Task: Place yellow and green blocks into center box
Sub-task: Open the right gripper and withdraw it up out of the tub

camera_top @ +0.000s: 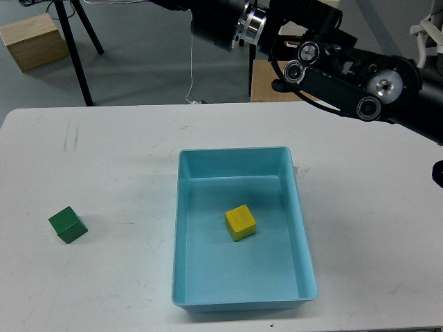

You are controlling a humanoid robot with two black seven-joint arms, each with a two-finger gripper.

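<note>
Yellow block [240, 222] already sits inside the tray [181, 228], on its floor near the middle, a bit rotated. Green block [68, 225] is outside, on the table [104, 138] well left of the tray, level with the tray's middle, nothing touching it. So, judging by how things lie, half the job is done and green is what's left. A black arm [346, 76] crosses above the tray's far right corner; it comes in from the right edge, and its far end runs out of view at the top, so I cannot tell the jaw state of the right gripper [208, 21]. Left gripper is not visible at all. Risks: green is far from that arm, so a long reach across the tray could sweep low and clip the tray's rim, shoving the tray or jolting yellow. Green is turned at an angle to the table edge, so fingers closing off-square might pinch corners and spin or squirt it away. A drop from too high could bounce it off yellow or the rim and back out. A wooden box [31, 40] stands on the floor far beyond the tray, up left, irrelevant.
</note>
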